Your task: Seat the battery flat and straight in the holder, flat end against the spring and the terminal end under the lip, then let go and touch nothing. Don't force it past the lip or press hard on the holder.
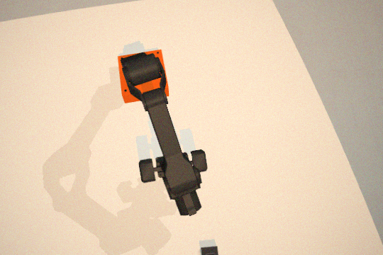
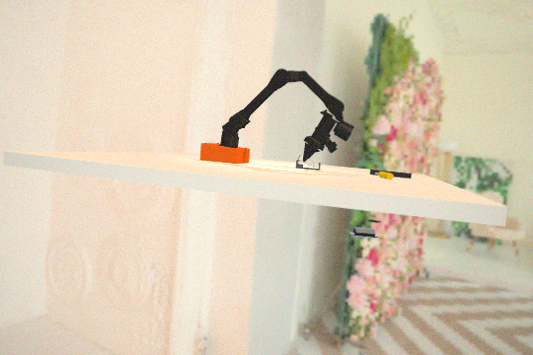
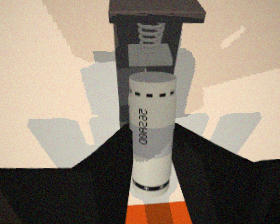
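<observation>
The white battery (image 3: 152,112) stands out in the wrist view, its flat grey end toward the spring and its dark-banded end toward the orange base. My gripper (image 3: 150,131) (image 2: 305,160) is shut on the battery, one black finger on each side. The dark holder (image 3: 158,11) (image 2: 308,168) lies beneath; its coil spring (image 3: 151,34) and square spring plate (image 3: 150,54) show beyond the flat end, with a small gap in view. The battery looks tilted, flat end raised. The lip end is hidden behind the battery and fingers. The arm hides the holder in the top view.
The orange arm base (image 1: 130,98) (image 2: 224,153) (image 3: 141,214) stands past the holder's lip end. A dark object (image 2: 404,176) (image 1: 209,251) with a yellow part (image 2: 385,176) lies on the table farther out from the base. Arm shadows fall across the table (image 1: 266,109).
</observation>
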Robot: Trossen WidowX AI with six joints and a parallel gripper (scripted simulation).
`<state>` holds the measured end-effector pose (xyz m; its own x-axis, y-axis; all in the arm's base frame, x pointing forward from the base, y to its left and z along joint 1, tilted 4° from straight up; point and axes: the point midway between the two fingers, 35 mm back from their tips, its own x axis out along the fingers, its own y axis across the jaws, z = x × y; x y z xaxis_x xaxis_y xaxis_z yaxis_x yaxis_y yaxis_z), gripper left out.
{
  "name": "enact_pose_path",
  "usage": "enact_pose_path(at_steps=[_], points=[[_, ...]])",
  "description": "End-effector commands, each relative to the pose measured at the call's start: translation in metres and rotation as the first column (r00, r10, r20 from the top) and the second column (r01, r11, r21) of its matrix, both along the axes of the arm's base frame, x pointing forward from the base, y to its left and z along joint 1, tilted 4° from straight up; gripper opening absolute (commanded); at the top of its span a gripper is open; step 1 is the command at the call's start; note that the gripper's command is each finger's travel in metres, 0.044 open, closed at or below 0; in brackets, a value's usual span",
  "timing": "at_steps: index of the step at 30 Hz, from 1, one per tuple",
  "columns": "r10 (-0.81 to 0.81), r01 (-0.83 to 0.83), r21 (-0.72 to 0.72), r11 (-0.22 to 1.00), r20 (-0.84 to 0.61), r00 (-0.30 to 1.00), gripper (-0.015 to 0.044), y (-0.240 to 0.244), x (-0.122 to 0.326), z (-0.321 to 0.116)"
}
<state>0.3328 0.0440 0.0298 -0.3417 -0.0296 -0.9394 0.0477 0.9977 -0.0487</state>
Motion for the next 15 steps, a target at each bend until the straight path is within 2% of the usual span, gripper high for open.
enact_pose_path(at_steps=[1,15], points=[[0.001,-0.001,0.008,1.0,-0.016,1.0,0.0073,0.0009,0.0029,0.0004],[0.003,-0.003,0.001,1.0,-0.068,0.998,0.0073,0.001,0.0051,-0.0029]])
